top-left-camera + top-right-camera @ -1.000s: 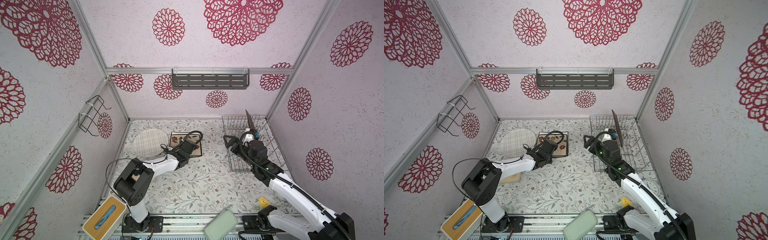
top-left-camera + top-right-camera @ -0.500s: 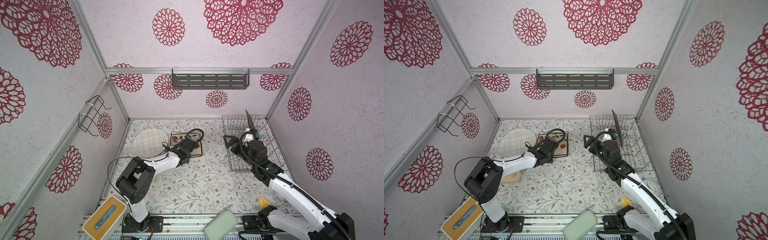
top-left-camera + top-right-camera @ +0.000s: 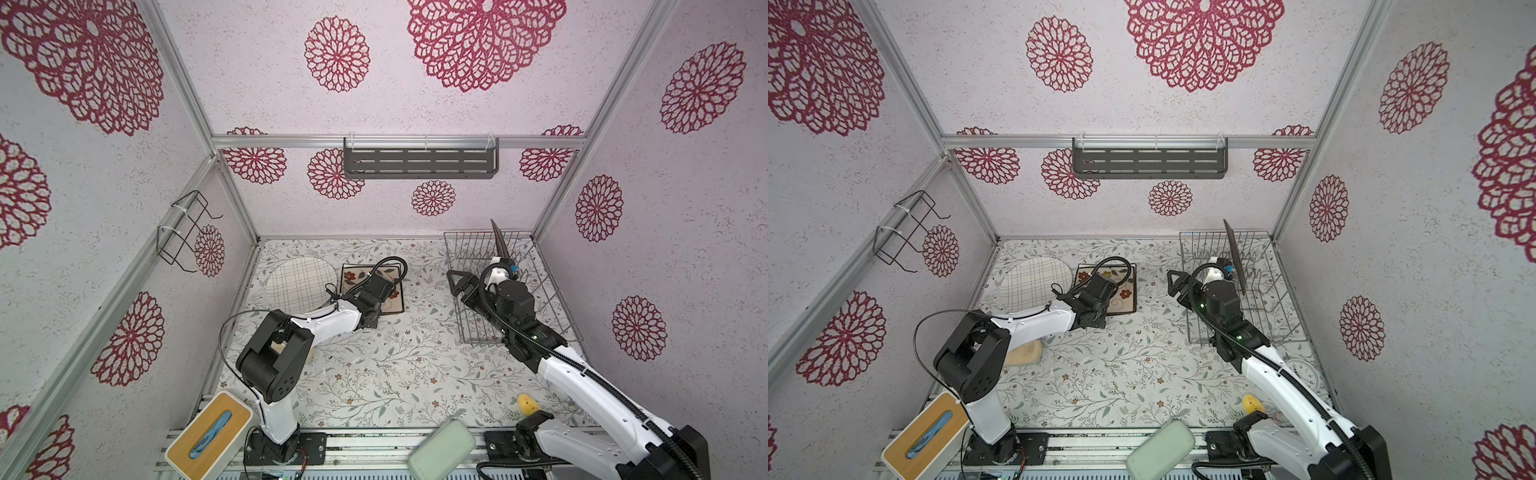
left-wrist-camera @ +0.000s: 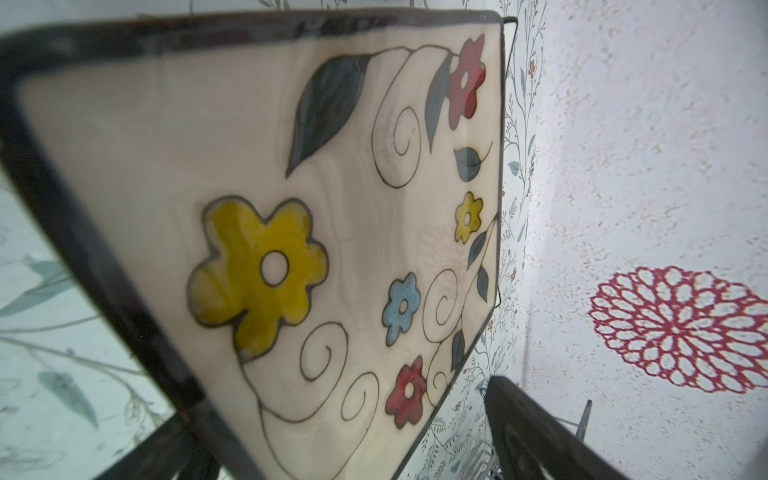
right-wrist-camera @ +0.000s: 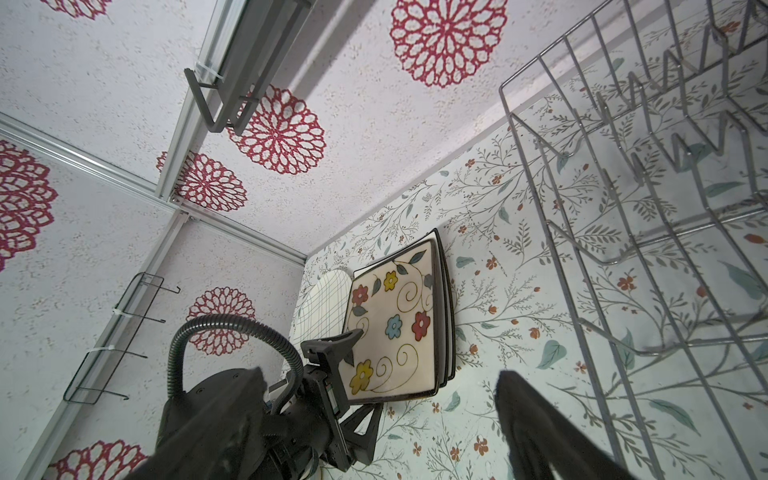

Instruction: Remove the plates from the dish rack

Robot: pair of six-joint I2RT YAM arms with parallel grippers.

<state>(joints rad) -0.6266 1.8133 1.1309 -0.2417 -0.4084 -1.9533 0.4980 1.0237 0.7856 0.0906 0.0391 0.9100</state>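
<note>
Plates are lying in a small stack right under the left gripper [image 5: 365,372]. This gripper is standing spread wide and is not pinching anything. Its jaws are reaching over the near edge of the flowered plate [image 4: 291,208], the top one of the stack. In the right wrist view one jaw is hanging above the cream surface and the other is sitting beside the rim, but I cannot tell whether either is touching the plate. In the left wrist view the flowered plate is filling about half of the picture. Dark rims of more square plates are showing under it. Just beside the stack, toward the left wall, the round plate [image 3: 301,282] with grid lines is lying flat on the table [image 3: 395,365].

The right gripper [image 3: 478,275] is also standing wide open and is holding nothing. It is hovering at the left side of the dish rack [image 3: 465,249], which is sitting in the far right corner of the table. One dark brown plate [image 3: 498,247] is standing upright on its edge between the prongs of the rack, close beside the right gripper. Whether the two are touching I cannot tell.
</note>
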